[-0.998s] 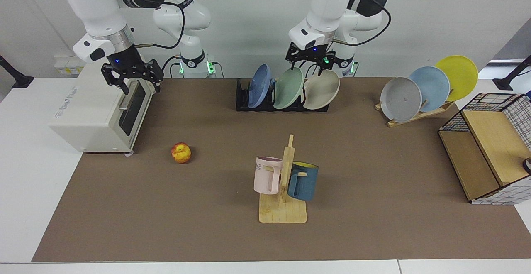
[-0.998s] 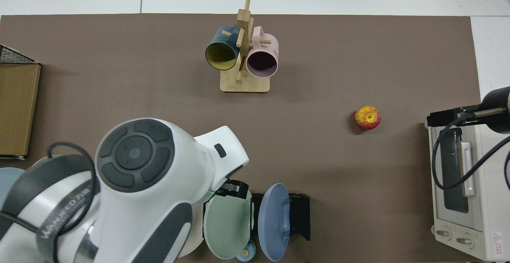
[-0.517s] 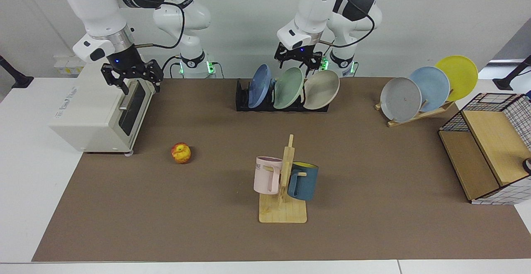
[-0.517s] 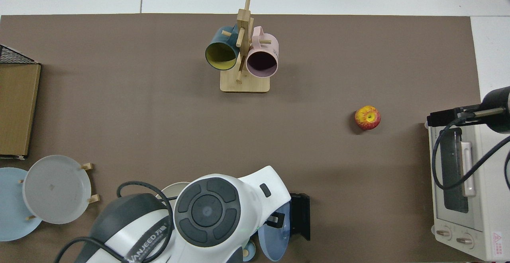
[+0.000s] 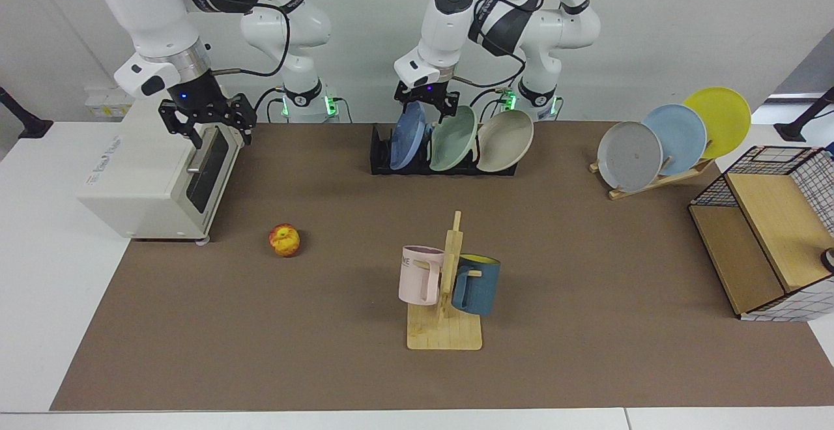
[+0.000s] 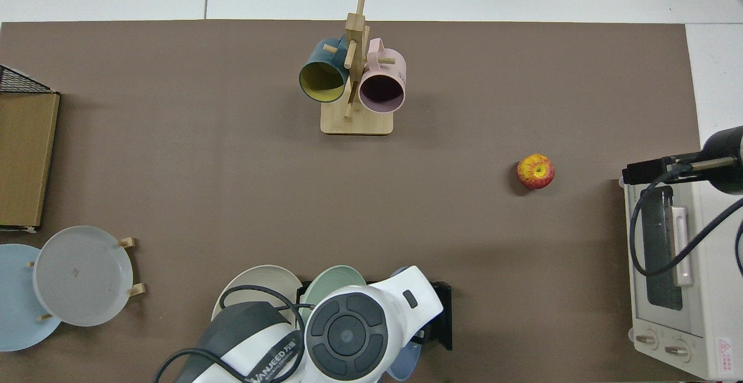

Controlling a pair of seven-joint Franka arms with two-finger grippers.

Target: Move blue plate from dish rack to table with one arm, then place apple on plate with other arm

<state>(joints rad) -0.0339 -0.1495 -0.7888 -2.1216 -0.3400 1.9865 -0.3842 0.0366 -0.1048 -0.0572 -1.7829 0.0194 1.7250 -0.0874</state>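
The blue plate [image 5: 406,137] stands on edge in the leftmost slot of the black dish rack [image 5: 382,160] at the back of the brown table [image 5: 586,267]. My left gripper [image 5: 425,103] hangs open right at the plate's top rim, one finger on each side. In the top view the left arm covers that gripper and most of the blue plate [image 6: 407,365]; the dish rack [image 6: 444,313] shows beside it. The apple [image 5: 285,240] [image 6: 535,172] lies alone on the mat. My right gripper [image 5: 207,122] waits open above the toaster oven, far from the apple.
A sage-green plate [image 5: 453,138] and a beige plate [image 5: 505,141] share the rack. A wooden stand [image 5: 658,179] holds grey, pale-blue and yellow plates. A mug tree [image 5: 447,286] stands mid-table, a toaster oven [image 5: 156,169] at one end, a wire-and-wood crate [image 5: 769,247] at the other.
The left arm has swung along the rack from above the beige and green plates to the blue plate's top rim. The right arm and the apple have not moved.
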